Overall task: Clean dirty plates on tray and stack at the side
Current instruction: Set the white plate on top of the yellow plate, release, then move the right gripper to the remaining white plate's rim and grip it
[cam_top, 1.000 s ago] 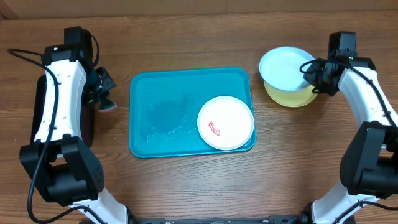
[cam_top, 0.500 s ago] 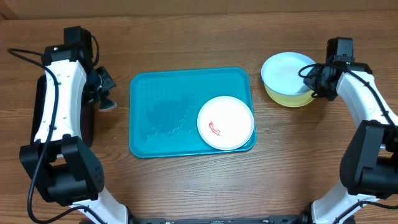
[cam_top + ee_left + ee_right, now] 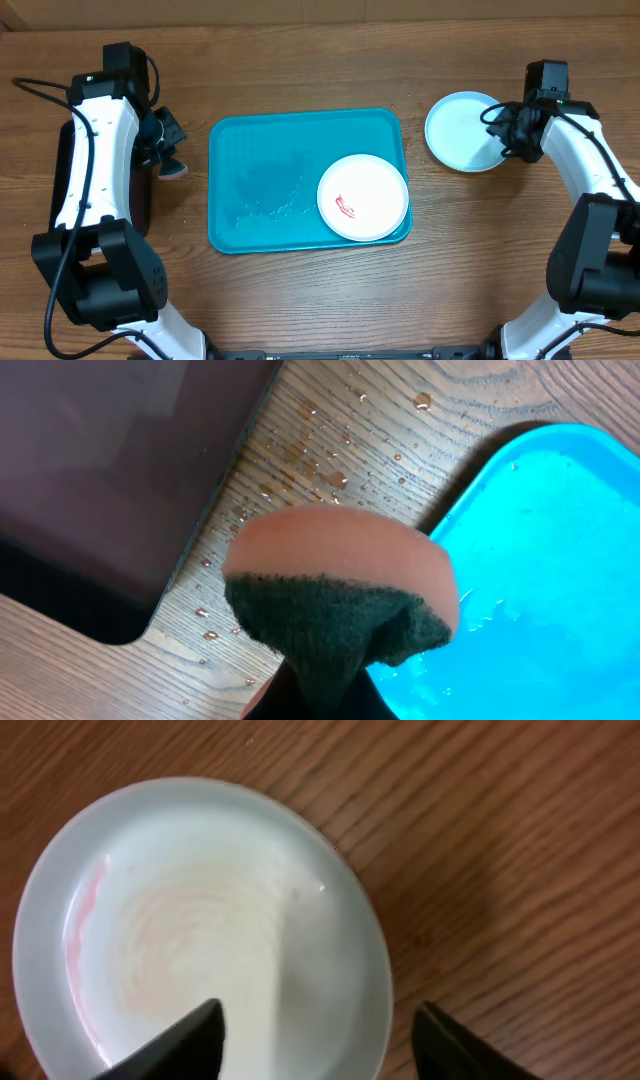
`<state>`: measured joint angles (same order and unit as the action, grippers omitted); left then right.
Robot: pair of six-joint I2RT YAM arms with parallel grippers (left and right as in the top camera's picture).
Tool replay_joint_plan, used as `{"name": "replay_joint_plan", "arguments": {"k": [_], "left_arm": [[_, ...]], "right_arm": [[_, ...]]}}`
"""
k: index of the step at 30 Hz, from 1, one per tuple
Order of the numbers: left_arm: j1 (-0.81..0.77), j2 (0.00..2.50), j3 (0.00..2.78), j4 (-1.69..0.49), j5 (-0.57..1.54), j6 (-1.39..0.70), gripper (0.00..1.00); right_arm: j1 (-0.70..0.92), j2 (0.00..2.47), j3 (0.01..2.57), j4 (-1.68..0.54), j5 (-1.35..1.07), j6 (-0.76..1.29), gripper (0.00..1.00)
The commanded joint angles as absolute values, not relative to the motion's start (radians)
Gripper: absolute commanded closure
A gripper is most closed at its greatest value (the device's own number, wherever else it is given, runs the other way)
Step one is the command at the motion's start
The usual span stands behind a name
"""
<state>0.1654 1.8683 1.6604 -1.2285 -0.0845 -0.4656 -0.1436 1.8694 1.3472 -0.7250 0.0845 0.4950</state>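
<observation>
A white plate (image 3: 363, 197) with a red smear lies in the right part of the teal tray (image 3: 270, 150). To the right of the tray, a light blue plate (image 3: 462, 131) lies flat on the table; in the right wrist view this plate (image 3: 190, 920) shows a faint pink streak. My right gripper (image 3: 501, 135) stands open over its right rim, with the fingertips (image 3: 206, 1022) spread to either side of the edge. Left of the tray, my left gripper (image 3: 166, 152) is shut on an orange sponge (image 3: 340, 575) with a dark green scrub side.
A dark maroon tray (image 3: 110, 470) lies under the left arm at the table's left side. Water drops (image 3: 310, 450) dot the wood between it and the teal tray (image 3: 560, 560). Wet streaks mark the teal tray's left half.
The right gripper lowered the light blue plate onto the yellow-green plate, which it now covers, and opened its fingers. The left arm has not moved.
</observation>
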Motion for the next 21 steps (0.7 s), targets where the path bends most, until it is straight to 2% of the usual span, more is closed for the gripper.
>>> {"name": "replay_joint_plan", "arguments": {"k": [1,4,8,15,21], "left_arm": [[0.163,1.877,1.657,-1.225,-0.077,-0.476,0.96],[0.163,1.877,1.657,-1.221,-0.077,-0.476,0.96],[0.163,1.877,1.657,-1.222,-0.077,-0.476,0.96],[0.163,1.877,1.657,-1.222,-0.077,-0.476,0.96],[0.163,1.877,1.657,-1.219,-0.077,-0.476,0.96]], "right_arm": [[-0.145,1.86,1.346,-0.712,-0.072,0.468,0.35],[-0.122,1.86,1.346,-0.706,-0.294,0.386,0.33],[-0.06,1.86,1.346,-0.701,-0.377,0.369,0.32],[0.109,1.86,1.346,-0.69,-0.26,0.356,0.31],[0.212,1.86,1.348,-0.711,-0.15,0.089,0.26]]}}
